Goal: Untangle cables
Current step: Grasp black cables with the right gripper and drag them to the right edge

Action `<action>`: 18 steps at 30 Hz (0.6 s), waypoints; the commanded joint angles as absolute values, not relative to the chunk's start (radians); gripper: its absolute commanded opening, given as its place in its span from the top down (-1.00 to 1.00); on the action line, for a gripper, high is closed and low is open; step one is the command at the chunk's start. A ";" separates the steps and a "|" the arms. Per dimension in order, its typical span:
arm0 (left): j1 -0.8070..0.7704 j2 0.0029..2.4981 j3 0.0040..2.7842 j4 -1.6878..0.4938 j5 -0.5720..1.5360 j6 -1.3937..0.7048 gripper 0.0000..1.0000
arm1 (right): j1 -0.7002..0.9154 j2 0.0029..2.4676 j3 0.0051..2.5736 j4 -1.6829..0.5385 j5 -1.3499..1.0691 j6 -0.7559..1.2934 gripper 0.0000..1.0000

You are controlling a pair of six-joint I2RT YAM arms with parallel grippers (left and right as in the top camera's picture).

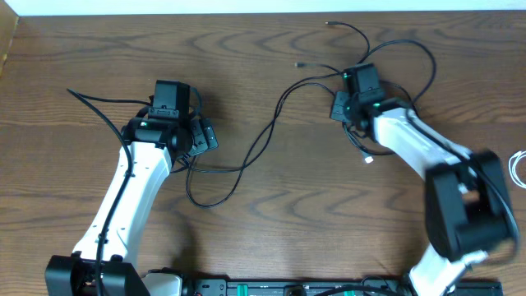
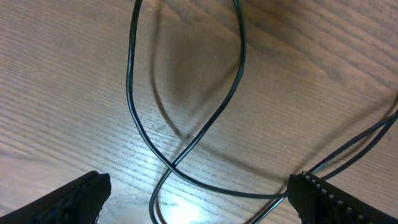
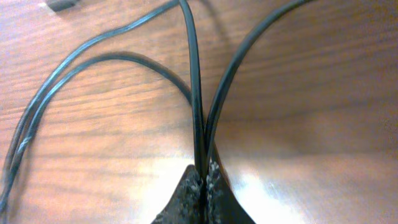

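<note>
Thin black cables (image 1: 263, 140) run in loops across the wooden table between the two arms. My right gripper (image 1: 349, 107) sits in the tangle at the back right. In the right wrist view it (image 3: 204, 177) is shut on two black cable strands (image 3: 196, 93) that leave its tips and spread apart. My left gripper (image 1: 197, 141) hovers over the cables' left end. In the left wrist view it (image 2: 199, 199) is open, its fingers (image 2: 74, 199) wide apart, with a crossing of black cable (image 2: 171, 165) lying on the table between them. A white cable (image 1: 518, 168) peeks in at the right edge.
A small white plug (image 1: 369, 159) lies beside the right arm. A black strip of equipment (image 1: 288, 288) runs along the table's front edge. The table's back edge (image 1: 246, 15) is close behind the tangle. Thick black arm wiring (image 1: 99, 103) trails left of the left arm.
</note>
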State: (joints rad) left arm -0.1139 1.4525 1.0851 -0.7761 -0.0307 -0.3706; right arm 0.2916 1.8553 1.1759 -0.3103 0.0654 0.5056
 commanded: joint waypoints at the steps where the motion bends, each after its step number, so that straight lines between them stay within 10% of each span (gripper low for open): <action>1: -0.112 1.459 1.101 -0.770 -0.033 -0.383 -0.92 | 0.266 1.708 1.184 -0.385 0.068 0.454 0.98; 18: -0.112 1.459 1.101 -0.754 -0.033 -0.383 -0.92 | -0.184 1.320 1.184 -0.577 0.206 0.204 0.98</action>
State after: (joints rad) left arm -0.1139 1.4525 1.0851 -0.7544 -0.0284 -0.3706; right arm -0.0921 1.3628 1.1770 -0.5831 0.1318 0.2821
